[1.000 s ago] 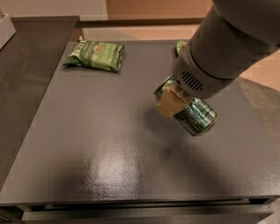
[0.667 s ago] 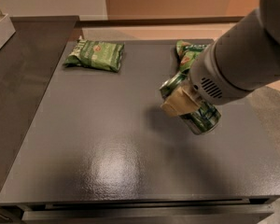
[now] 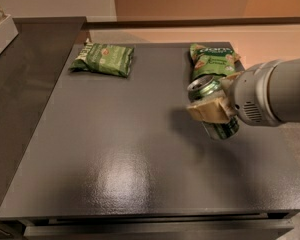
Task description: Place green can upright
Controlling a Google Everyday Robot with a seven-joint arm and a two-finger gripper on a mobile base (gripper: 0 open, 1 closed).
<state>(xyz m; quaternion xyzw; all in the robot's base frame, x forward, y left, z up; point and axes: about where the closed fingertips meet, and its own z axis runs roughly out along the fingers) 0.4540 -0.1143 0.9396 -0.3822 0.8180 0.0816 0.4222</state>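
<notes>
The tool (image 3: 216, 104) has its tan fingers (image 3: 208, 112) closed across the middle of the green can (image 3: 221, 129), one pad on the side facing the camera and the other mostly hidden behind the can. Gripping the waist leaves both ends free, so the base can meet the bench (image 3: 120, 154) without the fingers getting in the way. The silver wrist (image 3: 270, 99) reaches in slanting down from the right, which suits turning the can about the grip rather than lifting it high.

The can is just in front of the right-hand snack bag (image 3: 213, 59), on the camera's side of it, and its top overlaps that bag's near edge in the view. A second snack bag (image 3: 103, 59) lies well apart from that bag, off to its left, clear of the work.

The can is not upright. Its long axis leans: the pull-tab top (image 3: 202, 87) tips up and back toward the right-hand snack bag, and the base points down and toward the camera. Whether the lower rim touches the bench I cannot tell; a shadow falls just beside it. I judge that the top end must swing further up until the axis is vertical before the can is let go.
</notes>
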